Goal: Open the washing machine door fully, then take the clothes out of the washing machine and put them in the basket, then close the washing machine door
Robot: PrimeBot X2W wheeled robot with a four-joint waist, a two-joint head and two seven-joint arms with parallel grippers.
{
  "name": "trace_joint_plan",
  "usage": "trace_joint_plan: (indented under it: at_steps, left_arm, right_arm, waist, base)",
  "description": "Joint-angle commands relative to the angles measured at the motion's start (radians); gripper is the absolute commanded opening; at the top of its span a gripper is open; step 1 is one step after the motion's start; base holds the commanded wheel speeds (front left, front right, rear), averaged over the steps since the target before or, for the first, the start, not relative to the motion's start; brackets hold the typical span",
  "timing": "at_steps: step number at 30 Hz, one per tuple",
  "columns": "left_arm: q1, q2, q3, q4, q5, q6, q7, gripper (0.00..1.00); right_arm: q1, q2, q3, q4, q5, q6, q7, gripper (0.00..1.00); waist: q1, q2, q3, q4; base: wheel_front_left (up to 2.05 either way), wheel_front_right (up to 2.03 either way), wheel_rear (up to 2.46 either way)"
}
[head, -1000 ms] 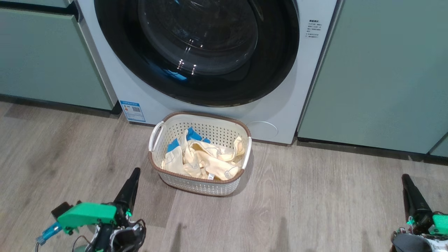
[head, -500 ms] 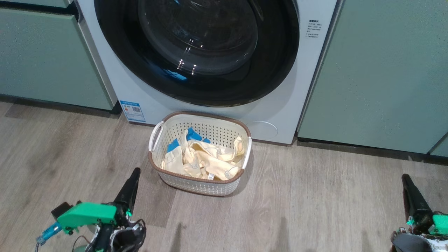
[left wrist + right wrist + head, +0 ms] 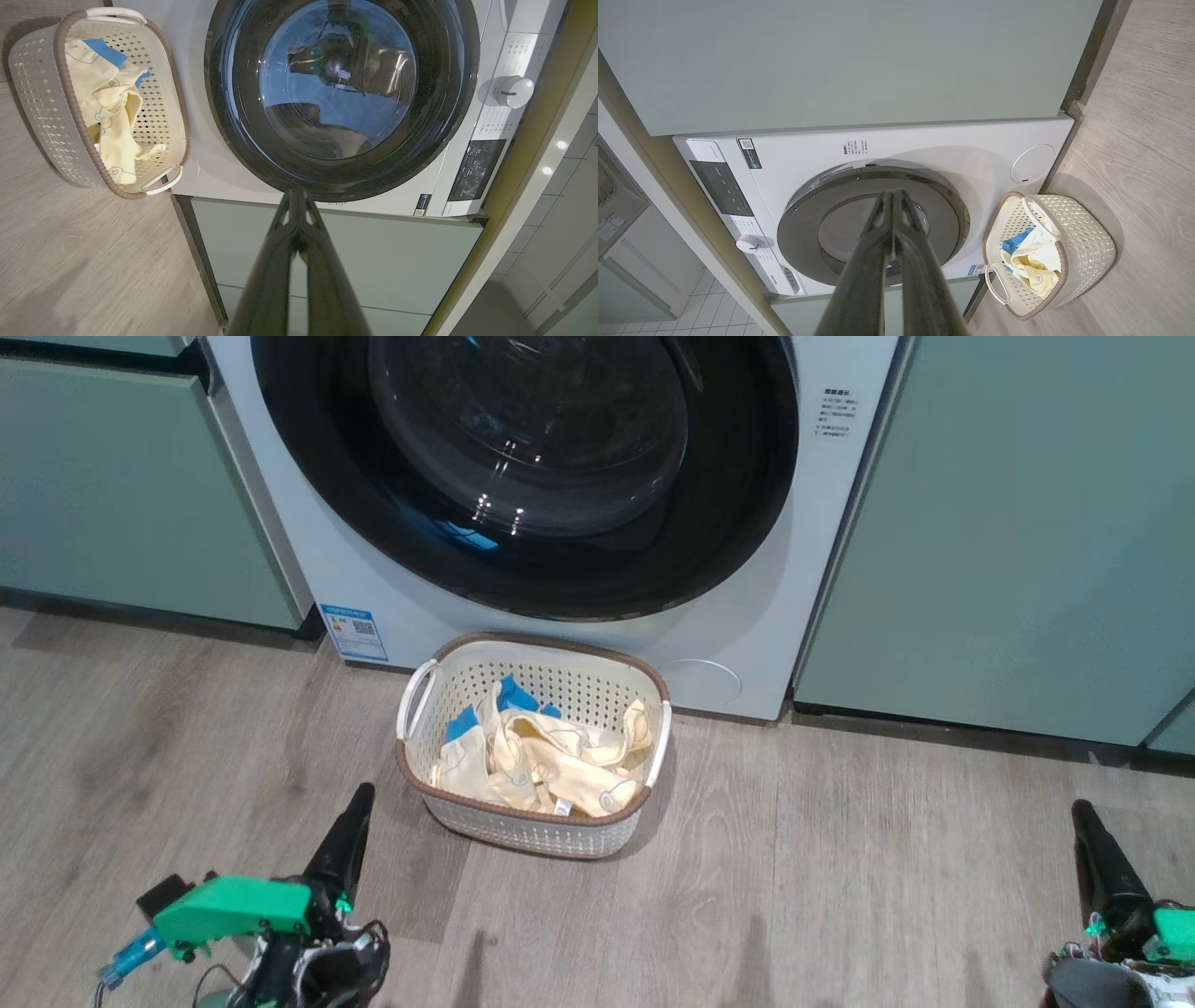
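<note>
Both arms are hanging low and well apart from everything. The left gripper is sitting at the lower left of the head view and the right gripper at the lower right. Each is pinching its two dark fingers together on nothing.

The clothes are lying bunched in the basket, at centre frame just in front of the washing machine. The door is lying against the machine's front across the top of the frame, looking closed.

The likeliest trouble, as I am judging it, is a door that is resting shut without being latched. No view is showing the catch, so it might be drifting open. A blue glint is showing low in the glass. It may be a reflection or a garment left inside, and I cannot tell which. One cream piece is also riding up near the basket's front rim. A careless sweep of the left arm could be catching that rim or a handle and tipping the light tub.

The floor is running across the lower half as grey wood-look planks, flat and smooth, so the basket would be sliding easily. Green cabinet panels are flanking the machine on either side. White tiles are showing at the lower right of the left wrist view.
</note>
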Motion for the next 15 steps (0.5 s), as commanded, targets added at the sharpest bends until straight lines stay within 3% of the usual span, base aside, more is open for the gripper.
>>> trace_joint_plan:
  at_steps: [1, 15]
  left_arm:
    - [-0.056, 0.007, 0.034, -0.035, -0.005, -0.001, 0.006, 0.00]
    - [-0.056, 0.007, 0.034, -0.035, -0.005, -0.001, 0.006, 0.00]
  right_arm:
    - [-0.056, -0.017, 0.015, -0.038, 0.007, 0.003, 0.005, 0.00]
    - [-0.056, -0.017, 0.015, -0.038, 0.007, 0.003, 0.005, 0.00]
  waist:
    - [0.0000, 0.0000, 0.000, 0.000]
    - [0.0000, 0.0000, 0.000, 0.000]
  base:
    - [0.00, 0.00, 0.00]
    - [0.00, 0.00, 0.00]
